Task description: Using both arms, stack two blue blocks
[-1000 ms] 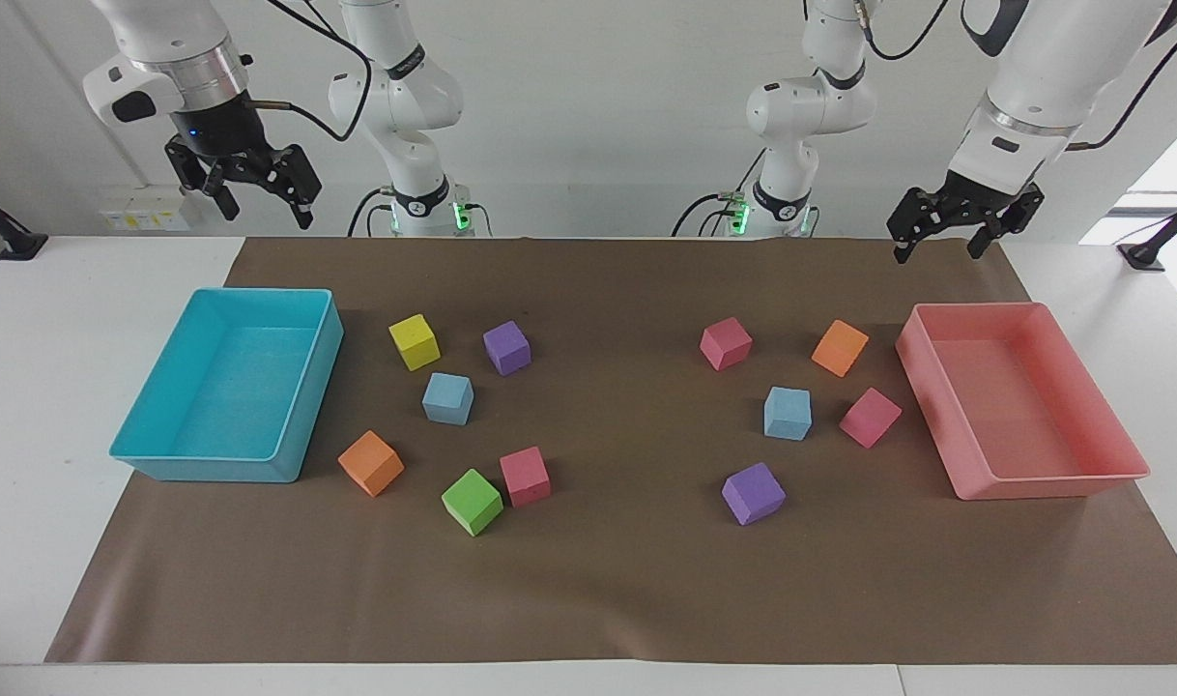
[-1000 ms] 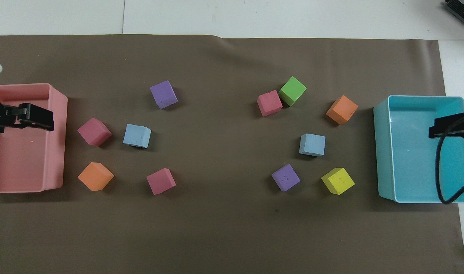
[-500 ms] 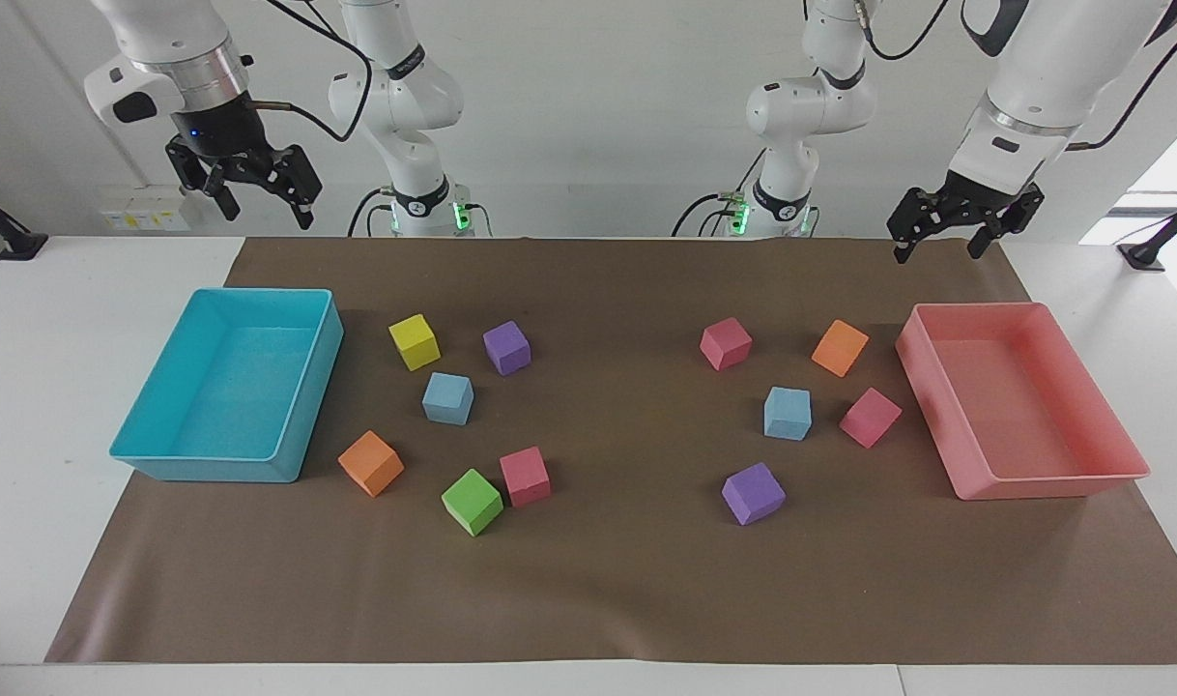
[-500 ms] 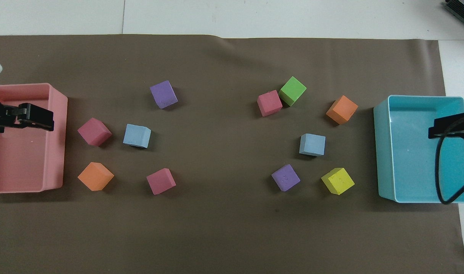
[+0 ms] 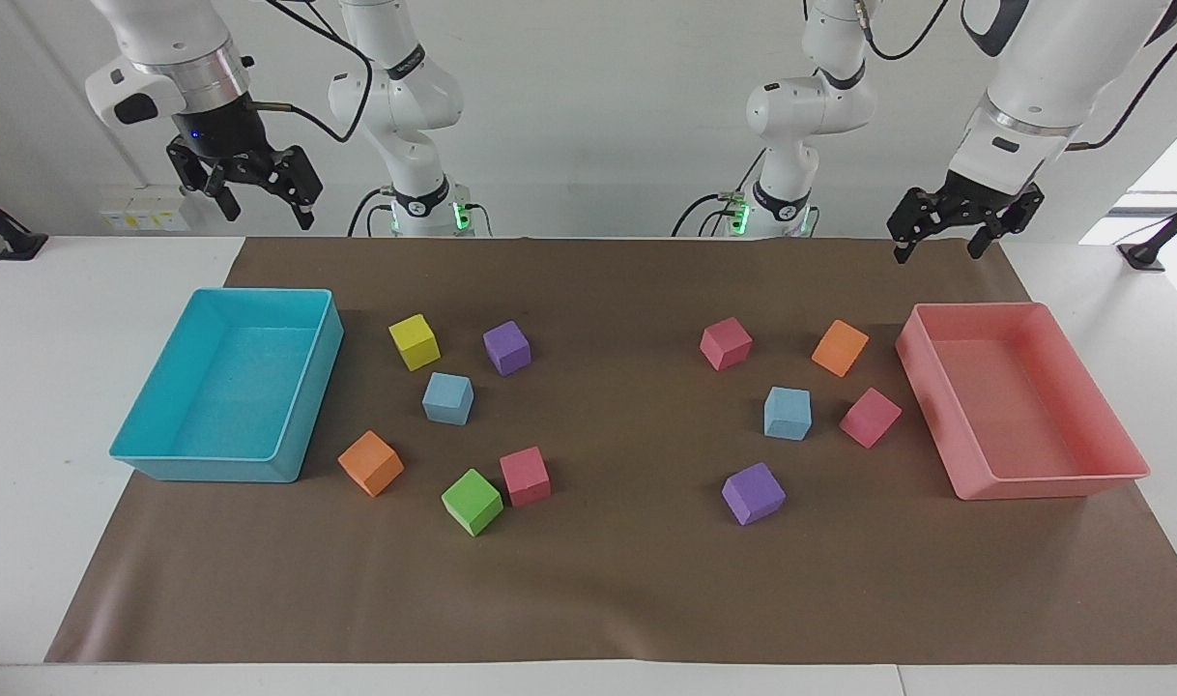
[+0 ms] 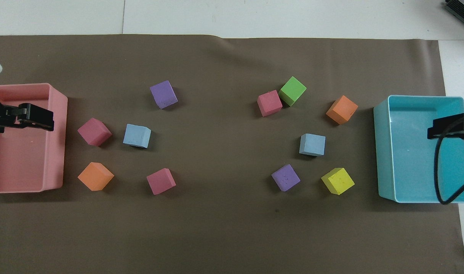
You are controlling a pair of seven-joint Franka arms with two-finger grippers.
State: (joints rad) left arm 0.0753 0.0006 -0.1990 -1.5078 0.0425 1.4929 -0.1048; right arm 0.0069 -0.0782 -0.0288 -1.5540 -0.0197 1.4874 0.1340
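Observation:
Two light blue blocks lie apart on the brown mat. One blue block (image 5: 447,398) (image 6: 312,144) sits among the cubes beside the turquoise tray, just farther from the robots than the yellow and purple cubes. The other blue block (image 5: 787,413) (image 6: 136,135) sits beside a pink cube toward the pink tray. My right gripper (image 5: 265,208) (image 6: 441,129) is open and empty, high over the turquoise tray. My left gripper (image 5: 939,249) (image 6: 45,121) is open and empty, high over the pink tray.
A turquoise tray (image 5: 303,406) stands at the right arm's end and a pink tray (image 5: 936,425) at the left arm's end. Yellow (image 5: 414,341), purple (image 5: 506,347), orange (image 5: 370,463), green (image 5: 472,502) and pink (image 5: 525,476) cubes surround one blue block. Pink (image 5: 725,343), orange (image 5: 840,347), pink (image 5: 870,417) and purple (image 5: 753,493) cubes surround the other.
My right gripper is still at about the same height. The left gripper and all the cubes are where they were.

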